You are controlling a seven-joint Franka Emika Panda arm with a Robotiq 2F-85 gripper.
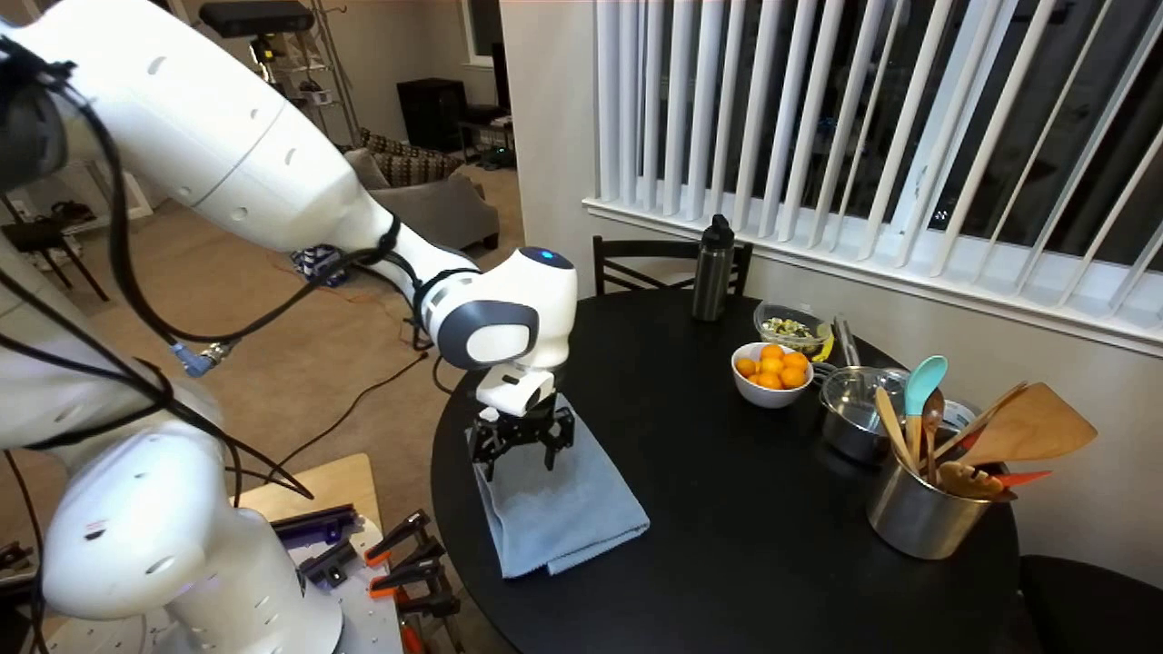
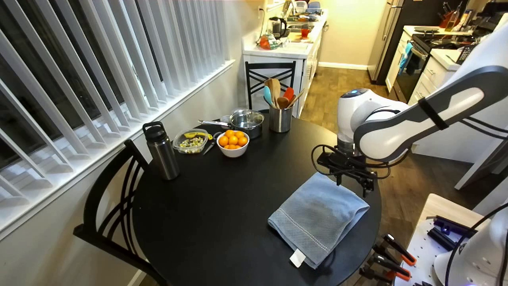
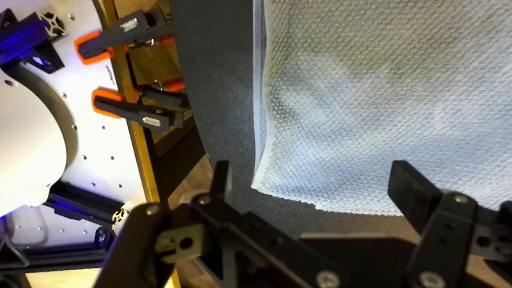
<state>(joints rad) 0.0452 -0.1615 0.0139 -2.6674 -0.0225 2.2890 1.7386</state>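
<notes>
A black gripper (image 1: 520,470), its 2 jaws spread wide, hangs over a folded, nubby blue-gray towel (image 1: 563,509) at left on a round black table (image 1: 727,545) in an exterior view; the wrist view crops the towel's right side.

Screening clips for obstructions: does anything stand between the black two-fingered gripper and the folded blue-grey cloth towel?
Nothing visible does. The open black two-fingered gripper hangs over the folded blue-grey cloth towel near one edge, with no object between them in any view. The round white fruit bowl sits well aside.
</notes>
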